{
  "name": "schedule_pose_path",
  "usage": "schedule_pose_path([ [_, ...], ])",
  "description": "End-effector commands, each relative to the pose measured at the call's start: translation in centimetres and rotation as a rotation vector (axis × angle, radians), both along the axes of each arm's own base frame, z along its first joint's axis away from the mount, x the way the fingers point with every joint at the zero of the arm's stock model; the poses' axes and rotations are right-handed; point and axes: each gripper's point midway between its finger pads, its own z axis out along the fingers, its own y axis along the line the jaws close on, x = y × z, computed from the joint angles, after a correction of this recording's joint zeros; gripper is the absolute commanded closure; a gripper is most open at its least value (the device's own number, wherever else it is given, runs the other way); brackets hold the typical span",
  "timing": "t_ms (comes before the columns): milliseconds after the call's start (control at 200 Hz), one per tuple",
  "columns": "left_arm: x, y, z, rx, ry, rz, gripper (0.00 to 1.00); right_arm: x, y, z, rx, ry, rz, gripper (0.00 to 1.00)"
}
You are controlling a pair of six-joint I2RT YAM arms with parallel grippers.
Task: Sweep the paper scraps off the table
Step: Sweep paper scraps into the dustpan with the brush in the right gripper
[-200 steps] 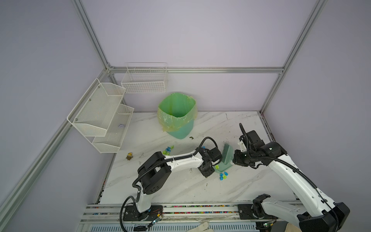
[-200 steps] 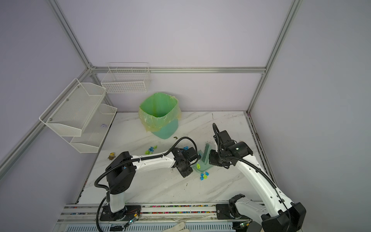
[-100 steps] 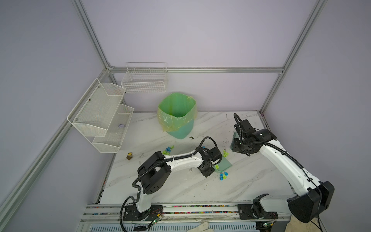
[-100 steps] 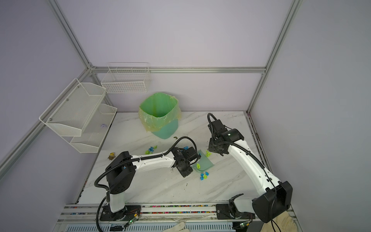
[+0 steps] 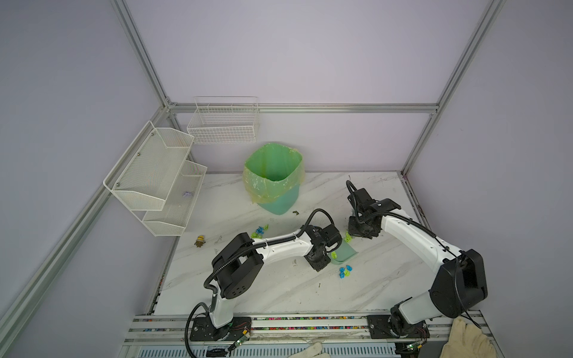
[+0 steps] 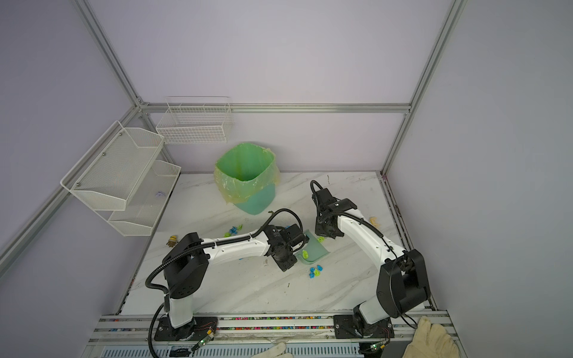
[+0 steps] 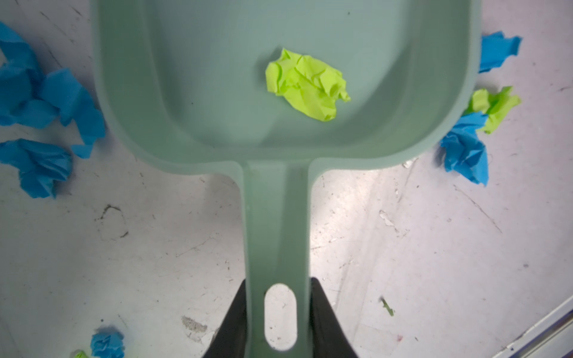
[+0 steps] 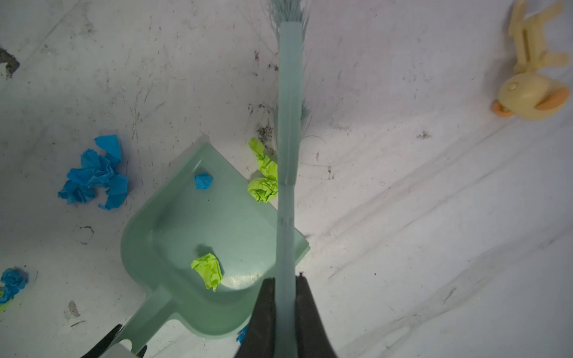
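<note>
Paper scraps (image 5: 345,272) in small blue and lime clusters on the white marbled bench (image 5: 279,294), around and inside a sage-green dustpan (image 5: 346,251) lying flat there. In the pan's hollow, seen from the left wrist: one lime wad (image 7: 307,83), loose, clear of the walls. From the right wrist, also a small blue bit (image 8: 203,180) inside near the open lip, and a pair of lime wads (image 8: 264,183) right at that lip, touching the brush (image 8: 286,148). On one flank of the pan, a bunch of blue wads (image 8: 93,176) just beside it; on the other flank, blue and lime bits against the rim. Farther off in both top views, a blue-and-lime cluster (image 6: 234,230) between the left arm and the bin (image 6: 257,201).

Left fingers (image 7: 235,322) pinching the dustpan's handle from both sides, at the hanging slot. Right fingers (image 8: 263,313) pressed tight on the brush's thin pale handle, bristles toward the bench just past the pan's lip.

Bin lined with a green bag, upright at the back of the bench. Near the right edge, a pale yellow duck-like toy (image 8: 527,93). Near the left edge, a small yellow toy figure (image 5: 200,240). White wire shelves (image 5: 155,173) on the left wall and a wire basket (image 5: 223,124) on the back wall.
</note>
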Motion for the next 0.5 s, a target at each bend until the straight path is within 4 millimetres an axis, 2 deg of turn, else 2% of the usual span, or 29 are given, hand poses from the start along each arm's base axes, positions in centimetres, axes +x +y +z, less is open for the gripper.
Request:
schedule_pose_path([
  [0, 1.1, -1.6, 2.2, -0.061, -0.015, 0.013, 1.0, -1.6, 2.7, 1.8, 0.161, -0.022, 0.058, 1.0],
  [235, 1.5, -1.6, 2.2, -0.065, -0.014, 0.025, 1.0, -5.7, 5.8, 5.0, 0.412, -0.021, 0.134, 1.0],
  [300, 1.7, -1.5, 2.4, -0.065, -0.021, 0.03, 1.0, -5.9, 5.1, 5.5, 0.389, -0.029, 0.109, 1.0],
  [410, 1.7, -1.3, 2.5, -0.062, -0.028, 0.03, 1.0, -5.1, 2.7, 6.2, 0.278, -0.085, 0.028, 1.0],
  [490, 1.7, -1.3, 2.5, -0.064, -0.032, 0.031, 1.0, -4.8, 2.4, 6.0, 0.259, -0.08, 0.006, 1.0],
])
